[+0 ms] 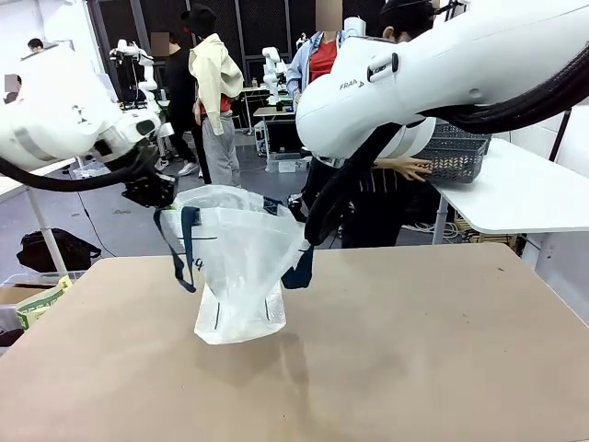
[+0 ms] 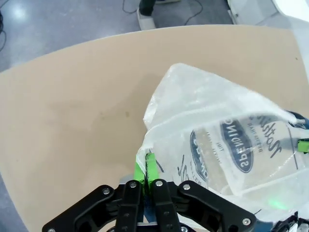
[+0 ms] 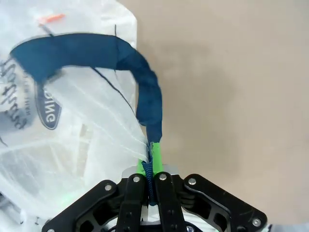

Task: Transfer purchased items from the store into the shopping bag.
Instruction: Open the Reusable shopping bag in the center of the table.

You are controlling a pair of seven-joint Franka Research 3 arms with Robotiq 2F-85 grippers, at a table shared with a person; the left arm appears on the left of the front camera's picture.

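Note:
The shopping bag, translucent white with navy strap handles, hangs upright over the brown table, its bottom just above the top. My left gripper is shut on the bag's left rim; the left wrist view has the green pads pinching the plastic, with the bag's logo beside them. My right gripper is shut on the bag's other edge where the navy strap ends. The store, a dark grey mesh basket, sits on a white table at the back right, a person's hand on it. The purchased items are out of view.
The white side table stands at the back right. A person stands behind the bag, across the brown table. A black bag and a box are on the floor at the left. My right arm spans the upper right.

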